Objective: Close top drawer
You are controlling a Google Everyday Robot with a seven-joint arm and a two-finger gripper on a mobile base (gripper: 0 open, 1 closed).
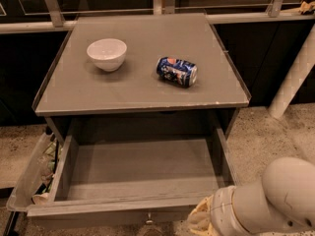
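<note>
The top drawer [138, 166] is pulled fully out of the grey cabinet, and its plain grey inside holds nothing. Its front panel [118, 211] runs along the bottom of the camera view, with the small round metal knob [149, 220] at its centre. My gripper [197, 222] is at the bottom edge, to the right of the knob, right at the drawer's front right end. Its yellowish fingers show beyond the thick white arm [268, 200], only partly cut off by the frame edge.
On the cabinet top [142, 90] stand a white bowl [107, 53] at the left and a blue soda can [176, 71] lying on its side at the right. A clear plastic bin of packets [34, 173] sits left of the drawer. A white post [295, 73] stands on the speckled floor at right.
</note>
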